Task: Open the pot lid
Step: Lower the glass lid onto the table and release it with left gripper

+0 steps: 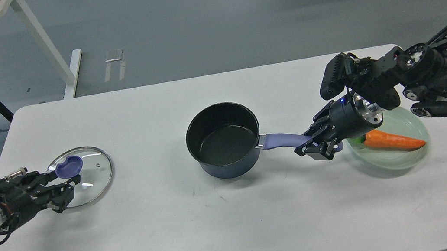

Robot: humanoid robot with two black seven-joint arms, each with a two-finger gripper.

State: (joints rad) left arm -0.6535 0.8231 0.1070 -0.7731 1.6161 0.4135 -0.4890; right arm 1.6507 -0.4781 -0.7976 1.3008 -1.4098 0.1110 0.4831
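The dark blue pot (223,141) stands uncovered at the table's middle, its black inside showing and its lavender handle (280,139) pointing right. My right gripper (317,147) is shut on the far end of that handle. The glass lid (86,177) with its purple-blue knob (69,167) is at the far left, low over the table or resting on it; I cannot tell which. My left gripper (66,185) is closed at the knob, holding the lid.
A pale green plate (390,161) with an orange carrot (392,141) sits at the right, just behind my right gripper. White table legs and a black stand are on the floor beyond the table's far left.
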